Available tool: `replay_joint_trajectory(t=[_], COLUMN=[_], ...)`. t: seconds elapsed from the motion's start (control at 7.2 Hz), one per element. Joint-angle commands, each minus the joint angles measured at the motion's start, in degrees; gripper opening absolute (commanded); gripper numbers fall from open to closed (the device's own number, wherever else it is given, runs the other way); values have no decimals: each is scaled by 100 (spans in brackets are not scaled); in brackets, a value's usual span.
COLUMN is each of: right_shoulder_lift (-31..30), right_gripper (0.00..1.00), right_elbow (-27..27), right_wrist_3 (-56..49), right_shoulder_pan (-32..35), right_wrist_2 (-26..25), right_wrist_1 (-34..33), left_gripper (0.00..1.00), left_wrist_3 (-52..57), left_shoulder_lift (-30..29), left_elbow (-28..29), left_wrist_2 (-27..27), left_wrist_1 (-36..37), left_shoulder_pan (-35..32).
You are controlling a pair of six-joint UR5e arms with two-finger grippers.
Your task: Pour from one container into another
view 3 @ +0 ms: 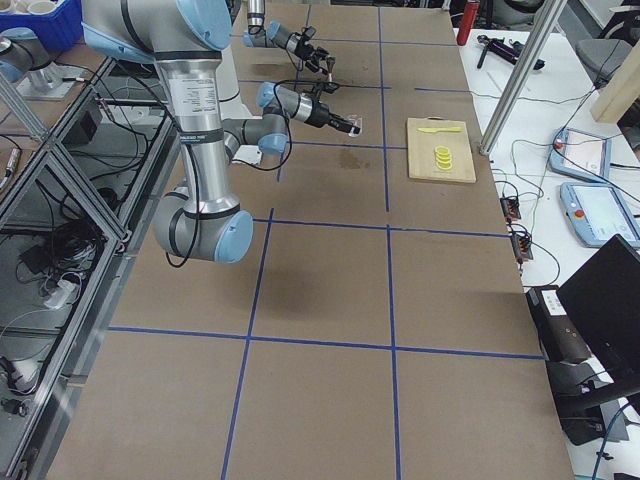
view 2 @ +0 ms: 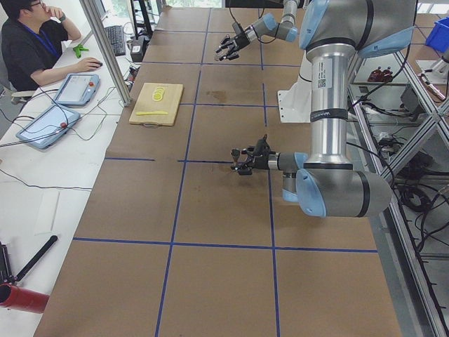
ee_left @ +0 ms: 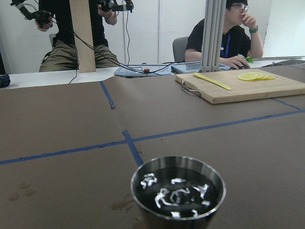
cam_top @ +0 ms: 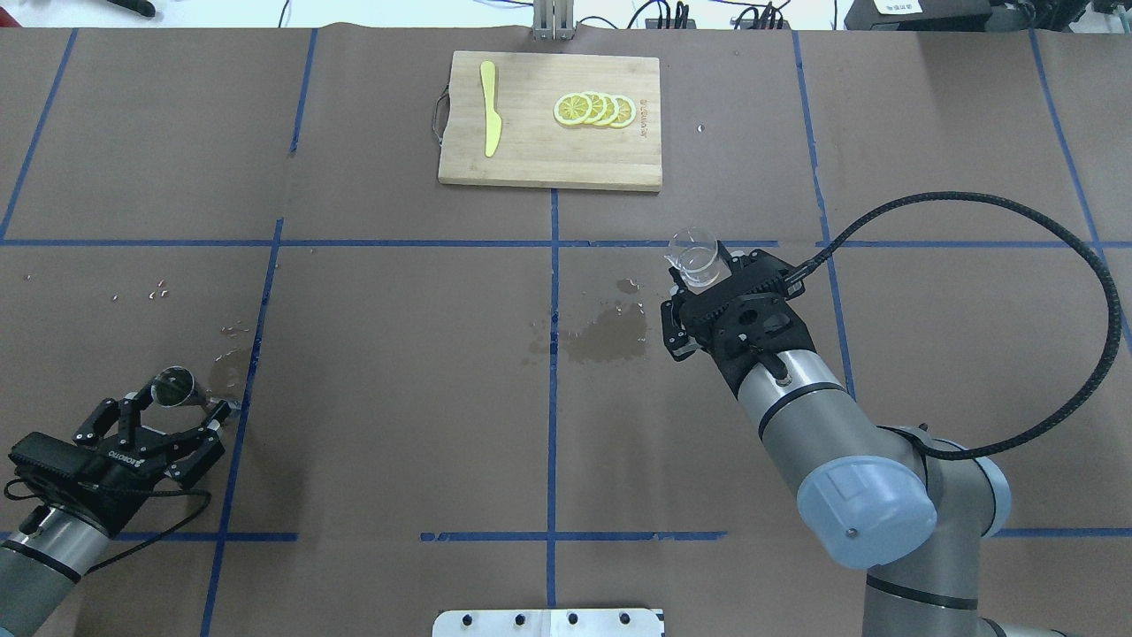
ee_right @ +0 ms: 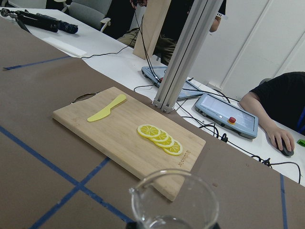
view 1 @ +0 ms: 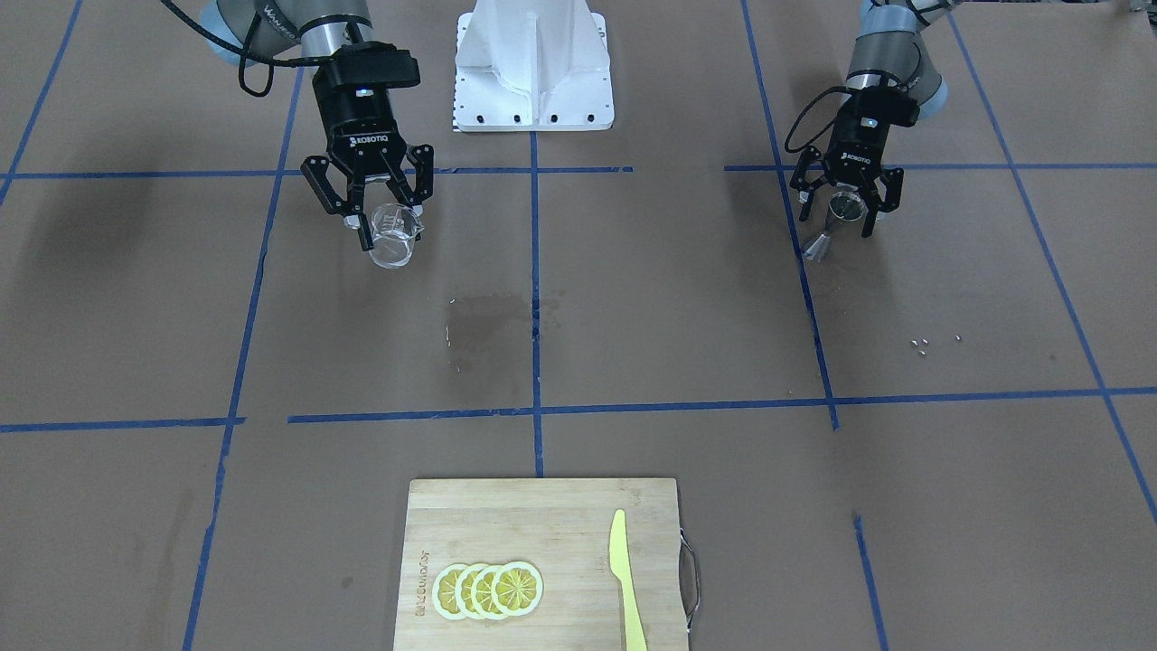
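A small clear glass cup (view 1: 394,249) with a pouring lip sits upright between the fingers of my right gripper (view 1: 391,237), which is shut on it. The overhead view shows the cup (cam_top: 692,257) just right of the table's middle, and the right wrist view has its rim (ee_right: 174,200) at the bottom. The steel jigger (view 1: 845,208) stands upright between the wide-spread fingers of my left gripper (view 1: 839,226), which is open, with gaps on both sides. Seen from overhead, the jigger (cam_top: 174,387) is at the near left. The bowl of the jigger (ee_left: 177,191) is dark with bright glints.
A wooden cutting board (cam_top: 548,164) at the far middle carries lemon slices (cam_top: 594,109) and a yellow knife (cam_top: 489,119). A wet stain (cam_top: 606,341) marks the brown paper between the arms. Small bits (view 1: 920,344) lie near the left arm. People (view 2: 31,42) sit beyond the table's far edge.
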Motion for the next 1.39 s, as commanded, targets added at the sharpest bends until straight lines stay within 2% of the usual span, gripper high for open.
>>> replay_joint_trajectory(t=[0.0,0.42,0.69,0.97,1.11,1.25], right_shoulder_lift=[-9,-9,0,0,0,-9], right_gripper=[0,0,0,0,0,0], right_elbow=[0,0,0,0,0,9], right_wrist_3=[0,0,0,0,0,9], right_shoulder_pan=[0,0,0,0,0,0], right_wrist_2=[0,0,0,0,0,0], right_wrist_1=[-4,-4,-4,-4,-4,5], left_gripper=[99,98,98,98,98,97], left_wrist_3=[-3,14,573,945,1120,1226], left_shoulder_lift=[46,81,344,345,362,371], left_elbow=[-138,-490,-657,-736,-824,-825], left_wrist_2=[64,126,117,39,-66,-563], left_wrist_1=[-44,-218,-893,-1291,-1300,-1292], left_shoulder_pan=[-19,-45,-54,-54,-97,-411])
